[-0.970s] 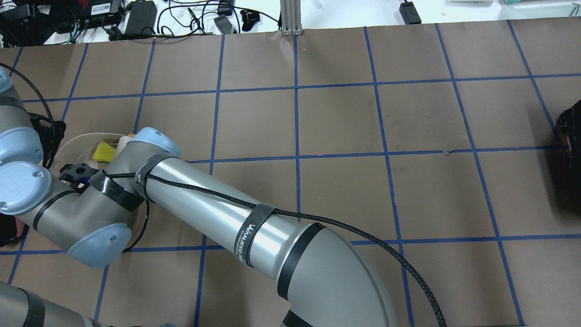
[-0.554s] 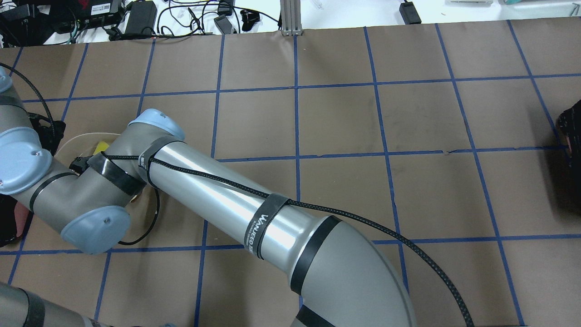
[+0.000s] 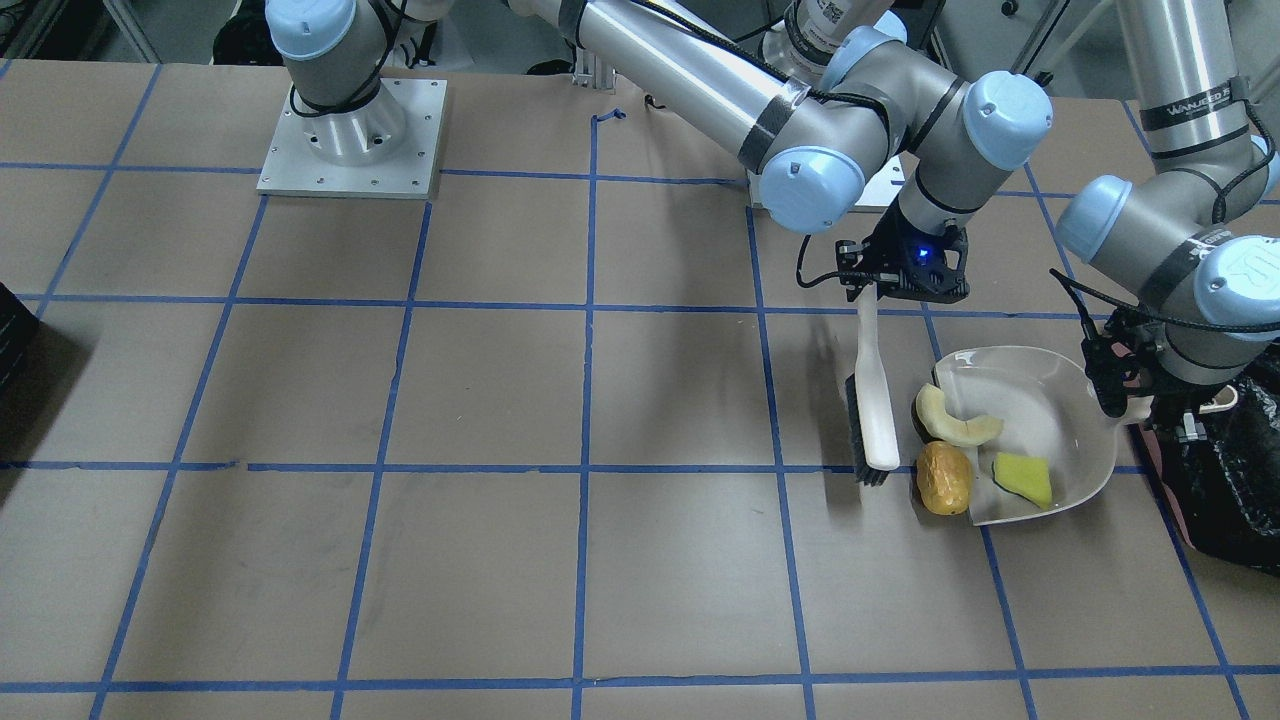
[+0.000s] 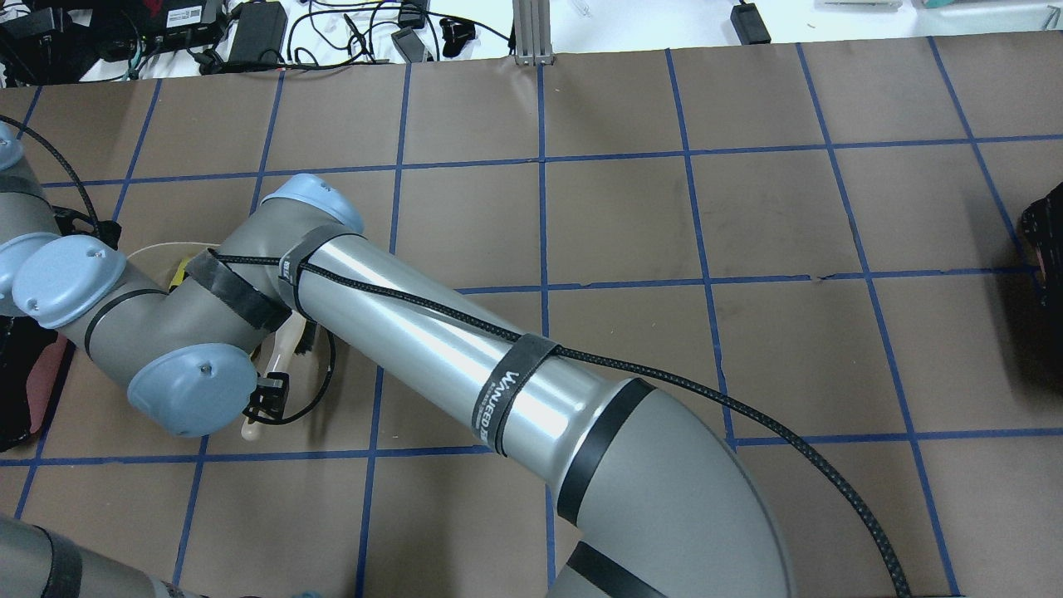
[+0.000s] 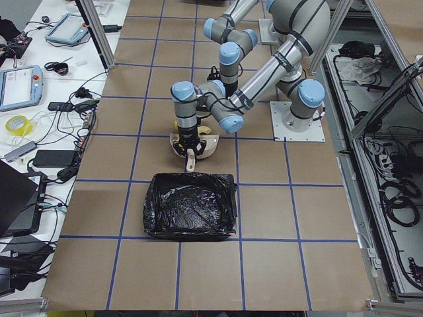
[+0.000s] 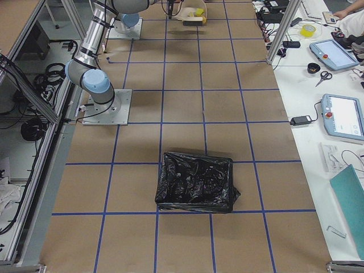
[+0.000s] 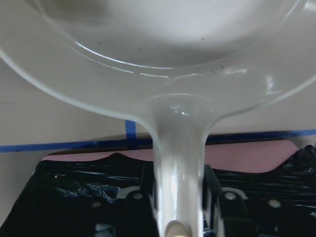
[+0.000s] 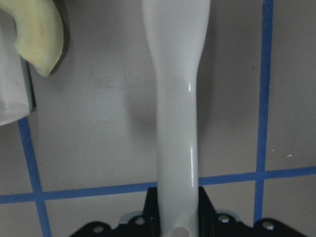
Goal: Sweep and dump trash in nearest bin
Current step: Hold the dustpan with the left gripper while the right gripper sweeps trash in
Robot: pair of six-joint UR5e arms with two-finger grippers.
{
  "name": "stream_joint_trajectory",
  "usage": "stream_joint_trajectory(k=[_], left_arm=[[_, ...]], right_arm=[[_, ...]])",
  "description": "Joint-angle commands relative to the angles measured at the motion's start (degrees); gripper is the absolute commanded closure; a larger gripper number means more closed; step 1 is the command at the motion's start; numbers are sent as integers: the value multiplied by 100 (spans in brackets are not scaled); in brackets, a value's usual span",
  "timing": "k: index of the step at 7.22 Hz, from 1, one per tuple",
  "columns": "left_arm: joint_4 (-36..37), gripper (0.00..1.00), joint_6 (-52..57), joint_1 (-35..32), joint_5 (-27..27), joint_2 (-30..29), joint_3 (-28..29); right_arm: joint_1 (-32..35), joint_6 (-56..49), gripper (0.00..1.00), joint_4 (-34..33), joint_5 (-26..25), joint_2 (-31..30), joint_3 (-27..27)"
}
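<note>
My left gripper (image 3: 1135, 405) is shut on the handle of the white dustpan (image 3: 1040, 400), which rests on the table; the left wrist view shows the grip (image 7: 177, 195). My right gripper (image 3: 905, 285) is shut on a white brush (image 3: 872, 410), whose bristles touch the table just beside the pan's mouth. The yellow-and-green wedge (image 3: 1022, 478) lies inside the pan. The pale curved piece (image 3: 955, 420) lies across its lip. The orange-brown lump (image 3: 944, 477) sits on the table touching the lip. The pink-sided bin (image 3: 1225, 470) with its black bag stands right behind the pan handle.
A plain dark container (image 4: 1048, 241) sits at the far right table edge, also in the exterior right view (image 6: 196, 182). My right arm (image 4: 465, 357) stretches across the table's middle. Cables and devices (image 4: 249, 33) lie beyond the far edge.
My right wrist has swung off the dustpan, rightward in the overhead view, taking the brush with it. The left arm and dustpan have barely shifted.
</note>
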Motion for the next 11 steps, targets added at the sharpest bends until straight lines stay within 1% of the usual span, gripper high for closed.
stream_joint_trajectory(k=[1, 4, 6, 7, 8, 9, 11], left_arm=[[5, 100, -34, 4, -33, -42, 0], [5, 100, -26, -5, -34, -50, 0], [-4, 100, -26, -5, -25, -50, 0], [-4, 100, -26, -5, -25, -50, 0], [5, 100, -26, -5, -25, -50, 0], [-4, 100, -26, -5, -25, -50, 0], [5, 100, -26, 4, -33, -50, 0]], right_arm=[[-24, -71, 100, -273, -153, 262, 28], [-24, 332, 100, -810, 4, 448, -95], [29, 684, 100, -1039, 224, 553, -297], [47, 851, 100, -1110, 468, 615, -472], [99, 861, 100, -1111, 488, 641, -595], [117, 966, 100, -1119, 697, 685, -753], [301, 1203, 100, -1556, 787, 1053, -1035]])
